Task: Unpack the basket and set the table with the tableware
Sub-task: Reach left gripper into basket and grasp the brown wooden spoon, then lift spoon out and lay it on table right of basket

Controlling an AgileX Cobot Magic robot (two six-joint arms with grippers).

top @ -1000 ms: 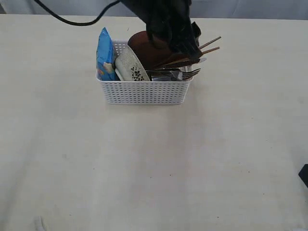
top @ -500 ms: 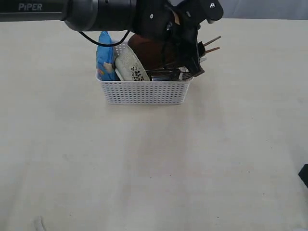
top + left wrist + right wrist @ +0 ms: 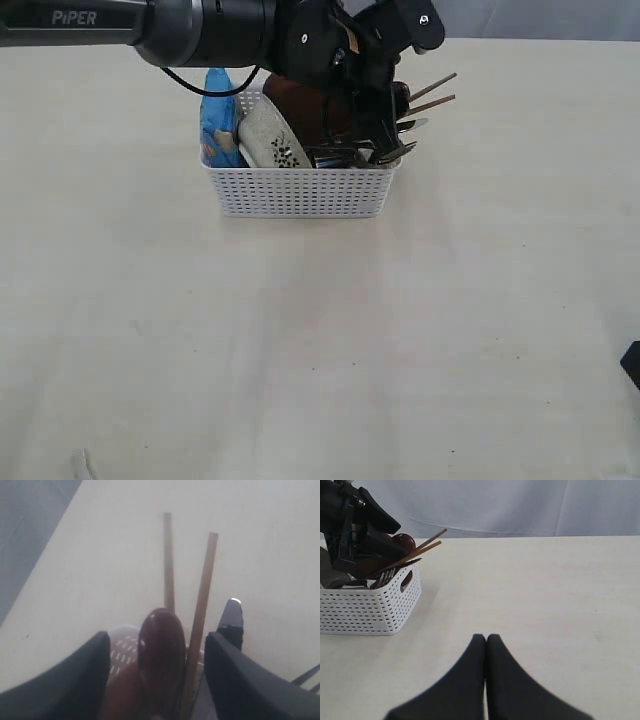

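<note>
The white basket stands on the table at the back, with its handle end showing in the right wrist view. Inside lean the brown plate and the floral bowl. The chopsticks, knife and fork stick out over its right end. My left gripper is down in that end, open. Its fingers straddle the dark red spoon and one chopstick without pressing on them. My right gripper is shut and empty, well above the table. The cup is hidden.
A blue chip bag stands upright in the basket's left end. The left arm reaches in from the upper left across the basket. A dark piece of the right arm shows at the right edge.
The left arm lowered its gripper into the basket's right end, around the spoon. The chopsticks shifted slightly. The right arm stayed still.
</note>
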